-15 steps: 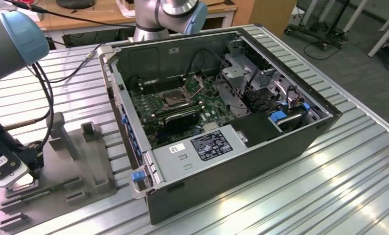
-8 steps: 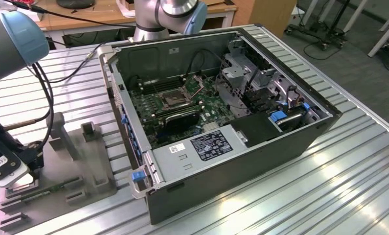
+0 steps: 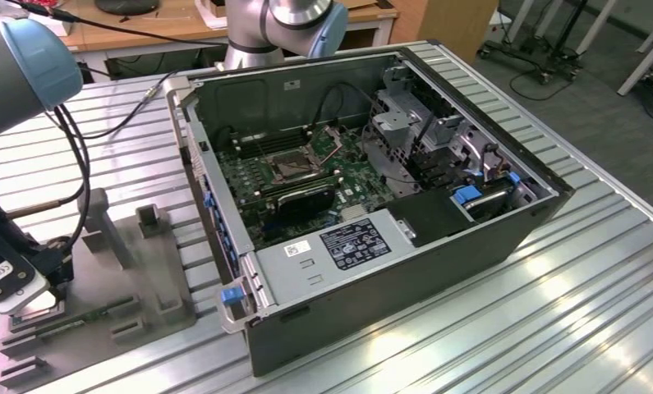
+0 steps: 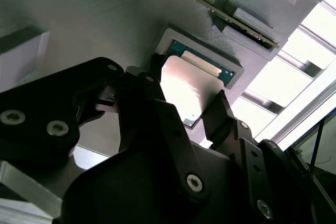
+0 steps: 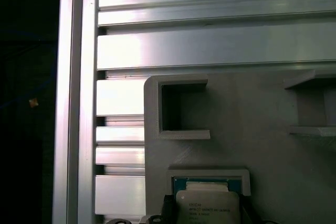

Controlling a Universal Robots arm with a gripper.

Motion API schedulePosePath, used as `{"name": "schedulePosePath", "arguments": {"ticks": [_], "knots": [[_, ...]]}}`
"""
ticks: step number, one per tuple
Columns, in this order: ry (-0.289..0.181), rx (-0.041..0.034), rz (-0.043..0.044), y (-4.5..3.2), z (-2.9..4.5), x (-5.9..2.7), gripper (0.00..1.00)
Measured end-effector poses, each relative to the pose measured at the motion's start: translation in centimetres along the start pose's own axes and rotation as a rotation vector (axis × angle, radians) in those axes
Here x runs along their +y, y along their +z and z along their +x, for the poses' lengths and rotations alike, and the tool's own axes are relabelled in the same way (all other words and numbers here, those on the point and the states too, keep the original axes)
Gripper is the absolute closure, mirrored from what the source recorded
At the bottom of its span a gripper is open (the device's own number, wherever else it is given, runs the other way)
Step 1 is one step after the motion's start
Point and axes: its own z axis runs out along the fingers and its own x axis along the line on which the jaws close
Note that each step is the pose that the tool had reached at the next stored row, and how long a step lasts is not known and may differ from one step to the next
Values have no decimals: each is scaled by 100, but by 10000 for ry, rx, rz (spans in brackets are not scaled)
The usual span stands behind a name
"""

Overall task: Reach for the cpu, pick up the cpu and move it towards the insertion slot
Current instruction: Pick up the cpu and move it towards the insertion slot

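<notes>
**Gripper [image 4: 187, 81] pinching the cpu [image 4: 191, 90] where it lies**

In the exterior view, the arm [image 3: 20, 74] is reaching down at the exterior view's left, and its gripper is sitting low over the grey tray [image 3: 140, 279] on the slatted metal table [image 3: 589, 328]. A long green memory stick [image 3: 85, 318] is lying in the tray just beside it. The open computer case [image 3: 414, 246] is standing to the exterior view's right. The insertion slot [image 3: 293, 168] is facing up on the motherboard [image 3: 271, 197] inside it, well apart from the gripper.

In the second wrist view, the two black fingers [image 4: 218, 111] are straddling the cpu, drawn in narrow to its width and seeming to press on two opposite edges. The chip is lying flat in a square pocket [image 4: 173, 38] of the tray, with its silvery lid facing up and its green border peeking out along one side. Being square, it is showing no long axis, and its edges are running parallel to the pocket walls.

In the first wrist view, the cpu is sitting level in the same pocket, with a finger hugging each of two opposite sides and its printed lid facing the camera. An open-sided square recess [image 5: 181, 111] in the tray is lying near it, and the table's slats are running alongside the tray's edge
</notes>
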Motion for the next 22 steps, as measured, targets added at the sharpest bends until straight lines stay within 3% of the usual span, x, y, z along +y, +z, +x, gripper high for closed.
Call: {"name": "schedulePosePath", "arguments": {"ticks": [22], "knots": [[0, 3, 5, -32, 0, 1, 45]]}}
